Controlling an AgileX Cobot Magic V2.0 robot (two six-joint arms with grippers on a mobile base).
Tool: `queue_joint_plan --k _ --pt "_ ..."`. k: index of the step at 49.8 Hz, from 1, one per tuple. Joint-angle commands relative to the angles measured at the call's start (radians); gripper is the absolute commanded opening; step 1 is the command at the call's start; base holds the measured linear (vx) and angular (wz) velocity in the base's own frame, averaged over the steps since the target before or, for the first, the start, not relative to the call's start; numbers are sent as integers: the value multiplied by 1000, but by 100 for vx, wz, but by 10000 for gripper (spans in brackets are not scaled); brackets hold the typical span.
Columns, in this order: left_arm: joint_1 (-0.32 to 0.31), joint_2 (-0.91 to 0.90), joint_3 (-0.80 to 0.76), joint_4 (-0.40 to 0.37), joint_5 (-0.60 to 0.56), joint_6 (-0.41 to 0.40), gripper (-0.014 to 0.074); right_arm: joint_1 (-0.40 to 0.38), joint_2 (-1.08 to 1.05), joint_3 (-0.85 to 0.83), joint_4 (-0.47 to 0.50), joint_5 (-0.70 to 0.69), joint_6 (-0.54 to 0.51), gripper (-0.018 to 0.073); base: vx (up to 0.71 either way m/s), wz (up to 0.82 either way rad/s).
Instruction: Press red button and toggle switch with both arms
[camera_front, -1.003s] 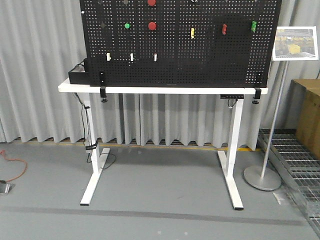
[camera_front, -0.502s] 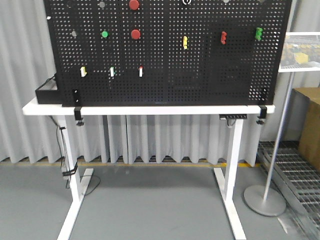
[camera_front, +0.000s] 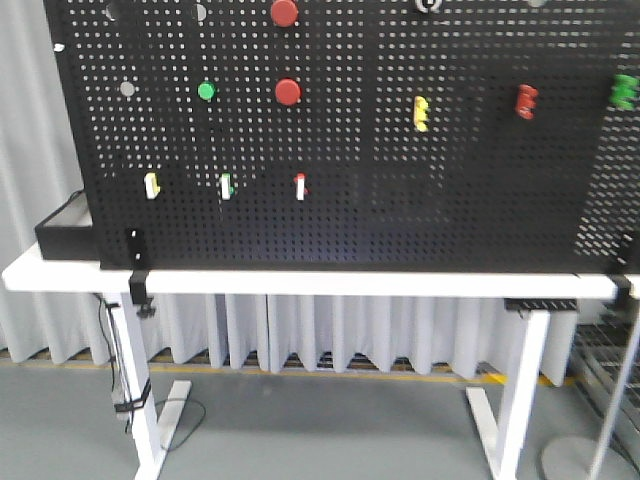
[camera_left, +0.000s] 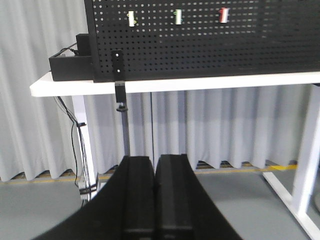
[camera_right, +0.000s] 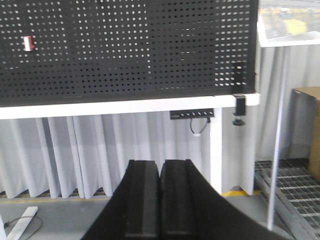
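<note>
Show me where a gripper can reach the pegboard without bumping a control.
Bare: the pegboard lower right, bordered by the red-tipped toggle on its left, the yellow switch above and the white table edge below. Crowded: the upper left, where the red buttons, the green button and the toggle row cluster.

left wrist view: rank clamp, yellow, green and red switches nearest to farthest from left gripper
1. clamp, on table edge, above-left of left gripper
2. yellow switch and green switch, higher on board; too close to call
3. red switch, top right
</note>
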Motion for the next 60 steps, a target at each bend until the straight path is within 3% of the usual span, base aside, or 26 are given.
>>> queue_joint_plan --k 1,37,60 --pt "-1 -16 35 -4 -83 -7 1 -7 -17 11 -11 -76 -8 -3 50 9" --pt "-1 -16 35 -4 -83 -7 1 -7 -17 11 -11 -76 -8 -3 40 -2" --pt "-1 -16 35 -4 -83 -7 1 -7 -17 11 -11 -76 -8 -3 21 0"
